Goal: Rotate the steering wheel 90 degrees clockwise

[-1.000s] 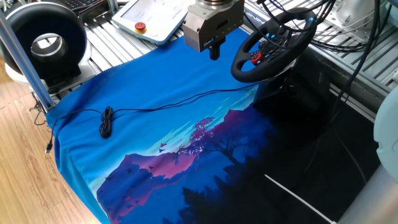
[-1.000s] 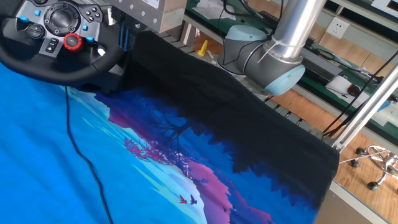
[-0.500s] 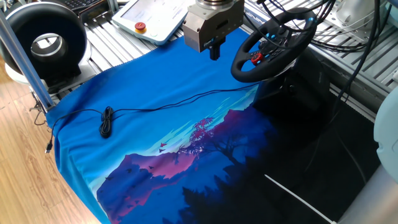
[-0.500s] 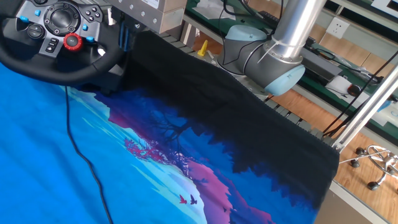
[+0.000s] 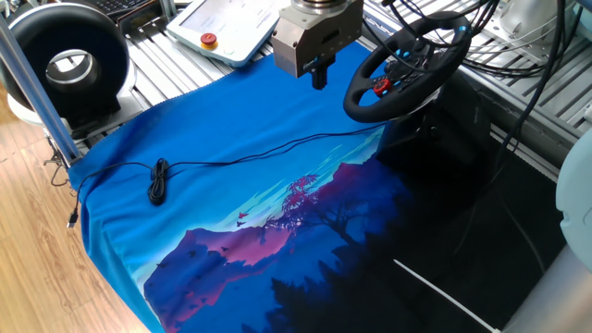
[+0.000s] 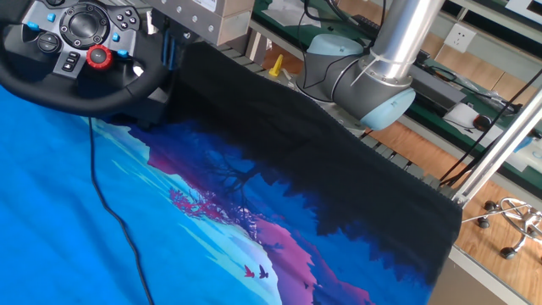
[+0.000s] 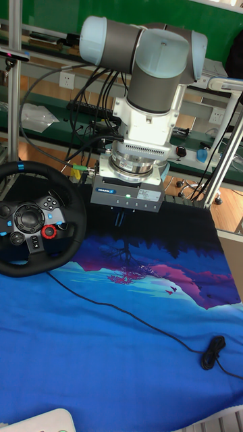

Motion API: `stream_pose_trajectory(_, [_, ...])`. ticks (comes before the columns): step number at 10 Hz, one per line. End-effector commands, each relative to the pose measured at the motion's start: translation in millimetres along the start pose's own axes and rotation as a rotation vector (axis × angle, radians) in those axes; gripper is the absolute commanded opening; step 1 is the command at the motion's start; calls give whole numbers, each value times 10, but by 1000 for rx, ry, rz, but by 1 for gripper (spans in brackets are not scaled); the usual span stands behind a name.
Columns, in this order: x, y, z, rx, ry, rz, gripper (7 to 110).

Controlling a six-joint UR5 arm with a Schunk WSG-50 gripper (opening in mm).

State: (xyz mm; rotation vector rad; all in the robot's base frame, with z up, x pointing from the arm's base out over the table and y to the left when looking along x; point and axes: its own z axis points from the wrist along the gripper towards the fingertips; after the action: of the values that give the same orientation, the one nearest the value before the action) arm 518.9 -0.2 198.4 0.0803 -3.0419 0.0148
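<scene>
**Claw above the cloth, apart from the wheel**

Slatted metal bench [image 5: 176, 69], draped with a blue landscape-print cloth [image 5: 231, 176] that fades to black on one side. Cloth edge hanging over the bench side next to wooden floor [image 5: 37, 250]. No bins, trays or other containers anywhere in sight.

Steering wheel [image 5: 404, 67] tilted on its dark base at the far edge of the cloth, red button and blue accents on the hub, rim free of any contact. Thin black cable [image 5: 268, 148] running from under the wheel across the cloth to a small coiled bundle [image 5: 158, 181] near the floor-side edge.

Claw [image 5: 319, 74] hanging above the cloth just beside the wheel, apart from its rim; dark fingers close together, gripping nothing, though whether fully closed cannot be told.

Broad bare stretch of cloth between coil, wheel and near edge. Beyond the cloth: teach pendant [image 5: 222, 28] with a red stop button, black ring-shaped fan [image 5: 67, 60] with a white centre, upright aluminium post [image 5: 37, 88] at the corner, loose cables behind the wheel.
</scene>
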Motion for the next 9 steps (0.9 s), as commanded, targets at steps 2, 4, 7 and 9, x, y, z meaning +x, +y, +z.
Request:
stream_pose_trajectory(2, [-6, 20, -10, -10, -3, -1, 7])
stream_pose_trajectory(4, [-3, 20, -10, -10, -1, -1, 7])
stream_pose_trajectory(7, [53, -2, -9, -2, 21, -9, 7])
stream_pose_trajectory(9, [39, -9, -11, 1, 15, 0, 7])
